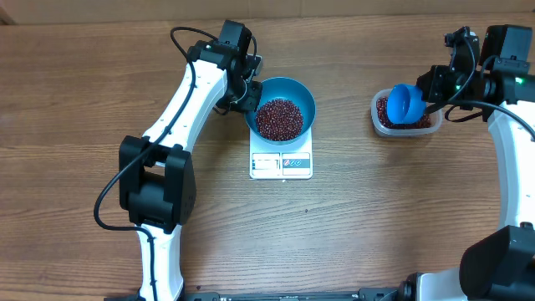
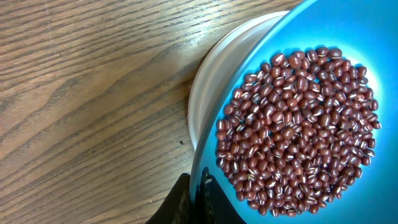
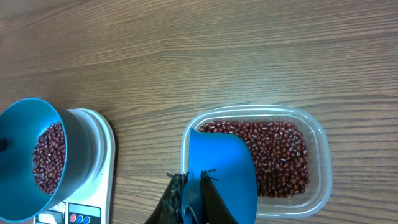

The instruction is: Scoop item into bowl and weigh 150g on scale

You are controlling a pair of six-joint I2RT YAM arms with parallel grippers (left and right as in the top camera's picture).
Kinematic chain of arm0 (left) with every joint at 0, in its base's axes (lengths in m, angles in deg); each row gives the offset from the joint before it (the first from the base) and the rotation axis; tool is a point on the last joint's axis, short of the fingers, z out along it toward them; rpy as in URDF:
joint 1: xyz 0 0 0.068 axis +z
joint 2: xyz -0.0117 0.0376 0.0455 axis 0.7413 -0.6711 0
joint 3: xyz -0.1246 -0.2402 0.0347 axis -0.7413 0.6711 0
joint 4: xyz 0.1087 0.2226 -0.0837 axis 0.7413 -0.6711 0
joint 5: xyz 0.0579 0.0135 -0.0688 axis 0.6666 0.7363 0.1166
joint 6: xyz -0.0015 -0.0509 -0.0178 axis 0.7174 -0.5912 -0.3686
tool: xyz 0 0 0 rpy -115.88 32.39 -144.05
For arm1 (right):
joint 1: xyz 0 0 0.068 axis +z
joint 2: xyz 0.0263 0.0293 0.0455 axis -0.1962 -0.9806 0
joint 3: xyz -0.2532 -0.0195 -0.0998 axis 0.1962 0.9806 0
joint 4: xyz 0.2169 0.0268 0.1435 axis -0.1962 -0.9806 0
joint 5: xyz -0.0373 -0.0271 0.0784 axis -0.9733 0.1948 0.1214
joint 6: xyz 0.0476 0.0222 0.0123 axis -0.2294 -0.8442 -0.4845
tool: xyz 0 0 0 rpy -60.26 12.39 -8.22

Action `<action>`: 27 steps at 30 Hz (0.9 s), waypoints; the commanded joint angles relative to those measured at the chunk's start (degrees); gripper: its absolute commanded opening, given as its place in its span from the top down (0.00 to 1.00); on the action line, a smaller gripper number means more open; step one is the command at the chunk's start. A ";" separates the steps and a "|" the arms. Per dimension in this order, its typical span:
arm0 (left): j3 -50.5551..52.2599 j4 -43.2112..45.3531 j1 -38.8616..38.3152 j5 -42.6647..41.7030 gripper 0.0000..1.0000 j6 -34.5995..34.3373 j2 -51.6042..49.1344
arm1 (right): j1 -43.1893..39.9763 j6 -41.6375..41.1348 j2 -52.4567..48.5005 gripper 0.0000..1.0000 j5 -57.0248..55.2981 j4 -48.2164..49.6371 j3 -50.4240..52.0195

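The blue bowl (image 1: 302, 90) stands on the white scale (image 1: 281, 165) and holds a heap of red-brown beans (image 1: 278, 119). My left gripper (image 1: 248, 94) is shut on the bowl's left rim. In the left wrist view the rim runs between its black fingers (image 2: 200, 194), with beans (image 2: 298, 124) filling the bowl (image 2: 351, 25) and the scale's white top (image 2: 205, 99) beneath. My right gripper (image 1: 430, 89) is shut on the rim of a small blue scoop (image 1: 406, 104). The scoop (image 3: 224, 168) hangs over the bean tub, with no beans visible in it.
A clear plastic tub (image 1: 377, 115) with more beans (image 3: 280, 155) sits at the right, under the scoop. The right wrist view also shows the bowl (image 3: 25, 118) and the scale (image 3: 102, 180) off to its left. Bare wooden tabletop lies between scale and tub.
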 commanded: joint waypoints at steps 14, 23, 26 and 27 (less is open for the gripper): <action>-4.17 -1.60 0.04 1.70 0.00 -0.26 1.14 | -0.07 -0.17 1.31 0.96 0.33 0.13 -1.49; -9.99 -16.48 -0.02 1.64 0.00 -4.31 16.02 | -0.07 -0.17 1.31 0.96 0.33 0.17 -1.49; -9.86 -22.27 -0.07 1.66 0.00 -5.03 18.69 | -0.07 -0.17 1.31 0.96 0.31 0.22 -1.49; -9.79 -23.98 -0.15 1.64 0.00 -5.03 18.97 | -0.07 -0.17 1.31 0.96 0.33 0.33 -1.49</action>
